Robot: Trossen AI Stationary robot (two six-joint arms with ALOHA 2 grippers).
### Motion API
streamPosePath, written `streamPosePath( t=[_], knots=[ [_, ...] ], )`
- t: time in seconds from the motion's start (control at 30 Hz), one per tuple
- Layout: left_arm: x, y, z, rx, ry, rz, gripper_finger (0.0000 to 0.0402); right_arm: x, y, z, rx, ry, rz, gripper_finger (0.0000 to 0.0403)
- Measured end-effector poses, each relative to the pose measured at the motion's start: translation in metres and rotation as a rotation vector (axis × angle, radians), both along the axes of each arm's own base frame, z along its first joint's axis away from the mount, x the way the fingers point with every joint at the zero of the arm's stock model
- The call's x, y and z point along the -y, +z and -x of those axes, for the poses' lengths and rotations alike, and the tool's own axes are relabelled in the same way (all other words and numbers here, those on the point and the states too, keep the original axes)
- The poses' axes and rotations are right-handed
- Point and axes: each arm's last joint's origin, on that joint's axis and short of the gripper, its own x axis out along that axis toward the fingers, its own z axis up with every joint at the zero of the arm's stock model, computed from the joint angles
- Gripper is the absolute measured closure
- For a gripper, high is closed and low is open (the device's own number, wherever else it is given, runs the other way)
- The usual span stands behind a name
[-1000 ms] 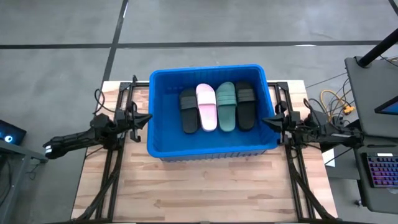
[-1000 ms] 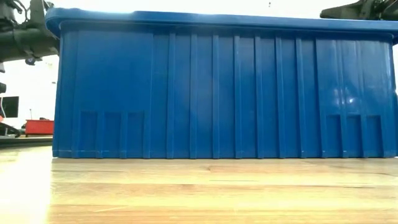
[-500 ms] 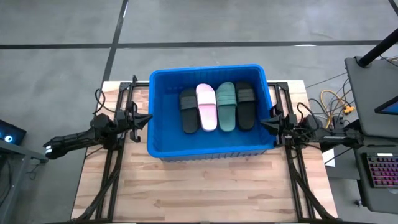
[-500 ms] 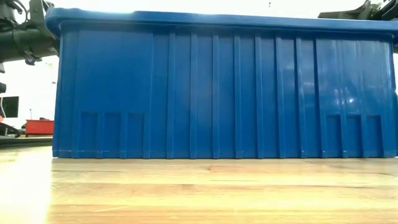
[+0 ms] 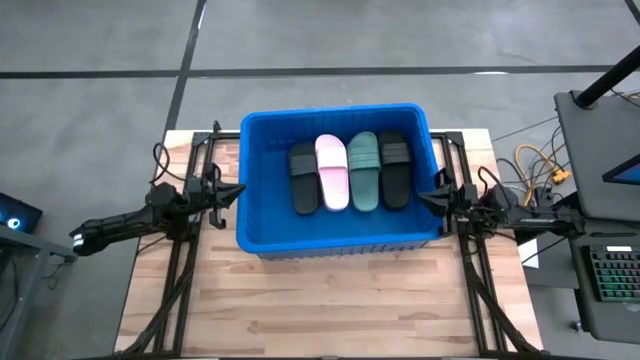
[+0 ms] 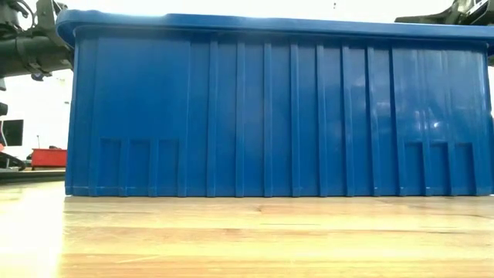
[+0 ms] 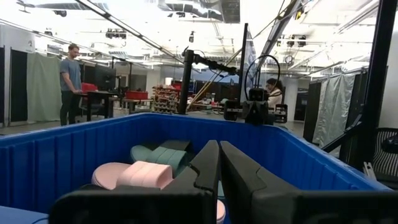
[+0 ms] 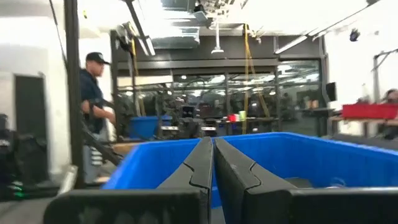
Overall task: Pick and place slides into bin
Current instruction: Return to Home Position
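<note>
The blue bin (image 5: 262,235) stands on the wooden table. Inside lie side by side a black slide (image 5: 304,178), a light pink slide (image 5: 332,171), a dark green slide (image 5: 363,170) and another black slide (image 5: 394,168), soles on the bin floor. My left gripper (image 5: 238,188) is shut and empty just outside the bin's left wall; it also shows in the left wrist view (image 7: 219,155). My right gripper (image 5: 426,197) is shut and empty at the bin's right rim; it also shows in the right wrist view (image 8: 213,149).
The bin's near wall (image 6: 262,116) fills the low view. Bare table wood (image 5: 330,305) lies in front of the bin. A laptop and cables (image 5: 600,150) sit off the table's right. People stand in the room beyond (image 7: 69,81), (image 8: 93,93).
My right gripper has stayed about where it was, at the bin's right rim. The slides and the bin have kept still.
</note>
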Motion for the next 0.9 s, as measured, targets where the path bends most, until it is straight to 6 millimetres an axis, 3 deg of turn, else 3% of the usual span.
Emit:
streamPosePath(
  t=[0.2, 0.9],
  knots=[
    [0.0, 0.0003, 0.0001, 0.004, 0.0, -0.001, 0.0402, 0.0002, 0.0, 0.0, -0.007, -0.037, 0.087, 0.0394],
    [0.0, -0.0002, 0.0, 0.0, 0.0, 0.0, 0.0402, 0.0001, -0.0001, 0.0, -0.007, -0.039, 0.096, 0.0394]
  ],
)
